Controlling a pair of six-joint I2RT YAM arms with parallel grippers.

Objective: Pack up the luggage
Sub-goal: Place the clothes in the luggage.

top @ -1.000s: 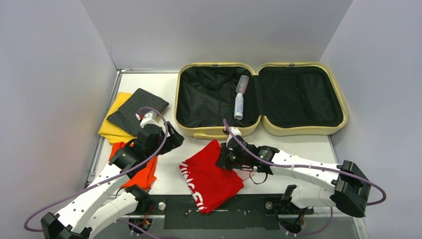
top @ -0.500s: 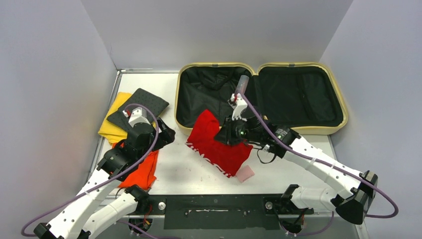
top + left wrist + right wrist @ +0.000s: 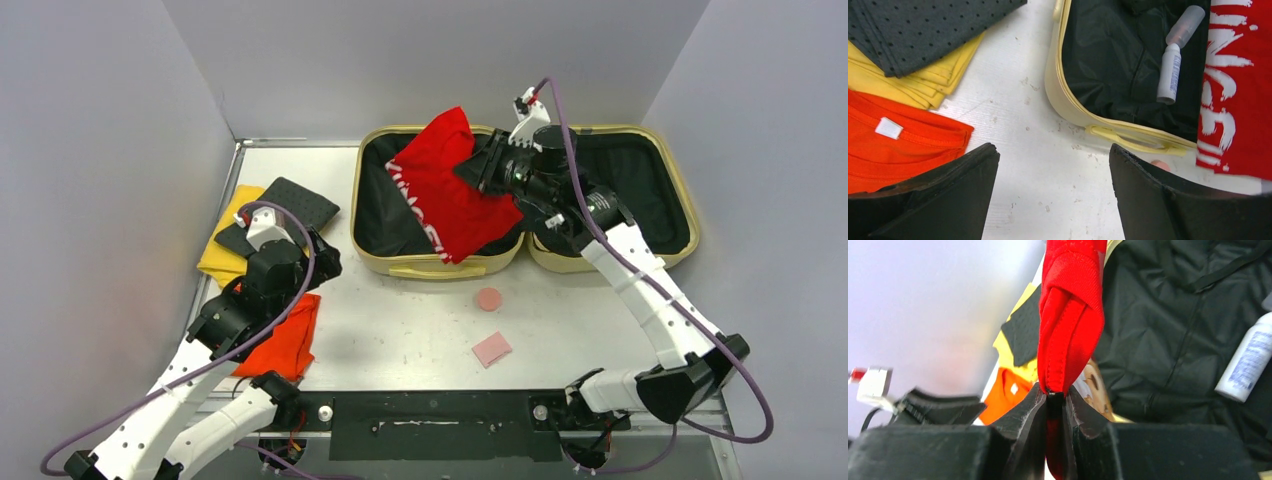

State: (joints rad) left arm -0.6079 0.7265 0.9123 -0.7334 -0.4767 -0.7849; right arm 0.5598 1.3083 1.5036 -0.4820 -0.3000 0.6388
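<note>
Luggage (image 3: 432,266) below right fingers (image 3: 1024,416) clamping red shirt (image 3: 450,190) (left fingers (image 3: 948,200) spread, alongside).

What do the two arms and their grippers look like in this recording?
The left arm and right arm have white links with black joints and a purple cable along each. The left gripper and right gripper have chunky black fingers.

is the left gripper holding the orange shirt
No, the left gripper is open and empty; the orange shirt lies flat beneath it.
</note>
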